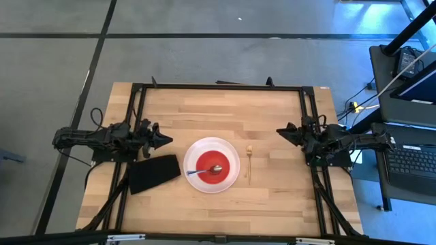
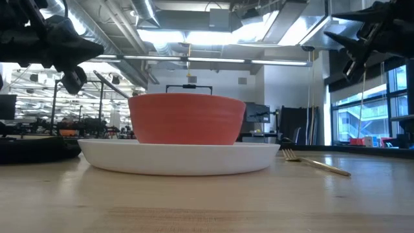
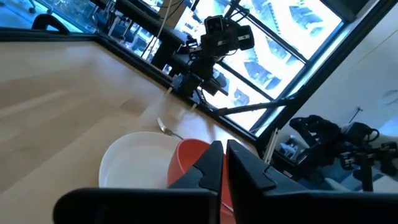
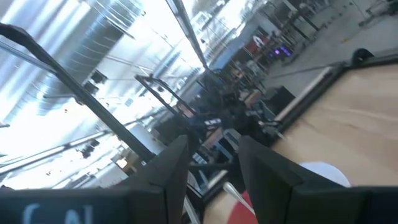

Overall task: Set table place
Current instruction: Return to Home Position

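A round white plate (image 1: 231, 178) lies flat on the light-wood table (image 1: 225, 109), near its middle and toward the near edge. A red bowl (image 1: 211, 163) stands on the plate, with a silver spoon (image 1: 206, 170) lying in it. A slim fork (image 1: 249, 165) lies flat on the table just right of the plate. My left gripper (image 1: 165, 140) hovers shut and empty to the left of the plate, above the table. My right gripper (image 1: 282, 131) hovers open and empty to the right of the fork. The low view shows the bowl (image 2: 187, 120), the plate (image 2: 181, 156) and the fork (image 2: 317, 164).
A black folded cloth (image 1: 153, 173) lies on the table left of the plate, below my left gripper. A thin black frame (image 1: 218, 87) edges the table. A desk with a laptop (image 1: 409, 160) stands beyond the right edge.
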### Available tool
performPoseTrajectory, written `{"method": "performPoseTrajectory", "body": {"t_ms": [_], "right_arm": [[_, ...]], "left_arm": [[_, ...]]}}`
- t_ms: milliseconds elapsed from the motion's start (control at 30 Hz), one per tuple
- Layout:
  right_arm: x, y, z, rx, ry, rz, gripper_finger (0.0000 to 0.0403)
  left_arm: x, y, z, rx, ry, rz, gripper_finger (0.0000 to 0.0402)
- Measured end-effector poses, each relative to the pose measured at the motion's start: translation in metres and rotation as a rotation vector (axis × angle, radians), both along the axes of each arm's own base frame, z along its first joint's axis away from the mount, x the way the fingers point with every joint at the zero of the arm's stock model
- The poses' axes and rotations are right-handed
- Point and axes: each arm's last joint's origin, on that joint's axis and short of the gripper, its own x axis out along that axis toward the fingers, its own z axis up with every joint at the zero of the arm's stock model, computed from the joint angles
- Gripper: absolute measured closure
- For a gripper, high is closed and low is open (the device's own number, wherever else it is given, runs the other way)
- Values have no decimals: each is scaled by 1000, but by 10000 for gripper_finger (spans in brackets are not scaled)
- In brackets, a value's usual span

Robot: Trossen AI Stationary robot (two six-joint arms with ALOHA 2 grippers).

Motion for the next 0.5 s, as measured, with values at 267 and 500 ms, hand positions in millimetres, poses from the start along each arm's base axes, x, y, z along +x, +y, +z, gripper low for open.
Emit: {"method": "performPoseTrajectory", "body": {"t_ms": [267,500], "right_arm": [[-7,0,6,5,-80,0,258],[-6,0,3,3,-49,0,258]], "left_arm": [[0,0,0,0,0,0,369],[0,0,0,0,5,0,357]]}}
